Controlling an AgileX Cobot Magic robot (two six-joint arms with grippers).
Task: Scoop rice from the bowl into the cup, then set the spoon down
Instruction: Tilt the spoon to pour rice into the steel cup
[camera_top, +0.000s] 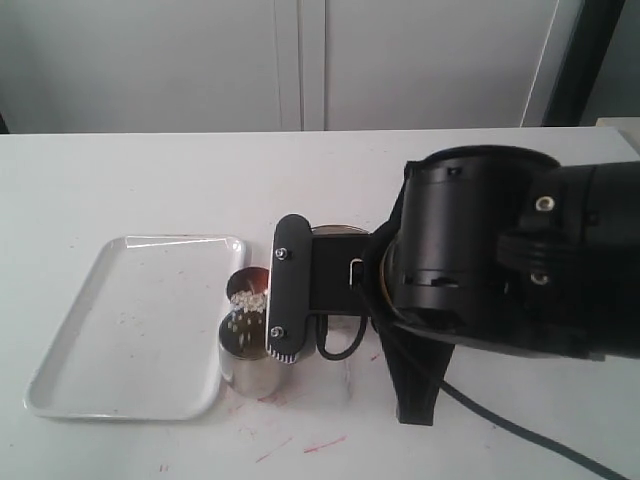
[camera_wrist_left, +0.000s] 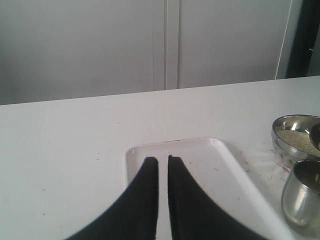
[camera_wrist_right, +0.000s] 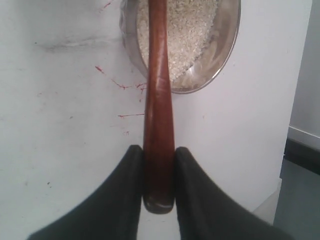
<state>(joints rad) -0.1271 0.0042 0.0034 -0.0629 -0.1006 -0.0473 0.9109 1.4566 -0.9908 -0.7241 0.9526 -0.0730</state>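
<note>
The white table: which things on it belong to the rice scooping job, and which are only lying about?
For the job:
- reddish-brown wooden spoon, held by the right gripper
- off-white rice grains
- round shiny steel bowl
- tall narrow steel cup

Lying about:
- white rectangular tray
- thin red marks

My white table (camera_top: 130, 175) carries some small red marks (camera_top: 325, 442) near its front edge. Behind it stands a pale grey wall of flat panels (camera_top: 140, 60) with one vertical seam (camera_top: 300, 60) — and a dark post (camera_top: 585, 55) at the right. The light is soft and even.
</note>
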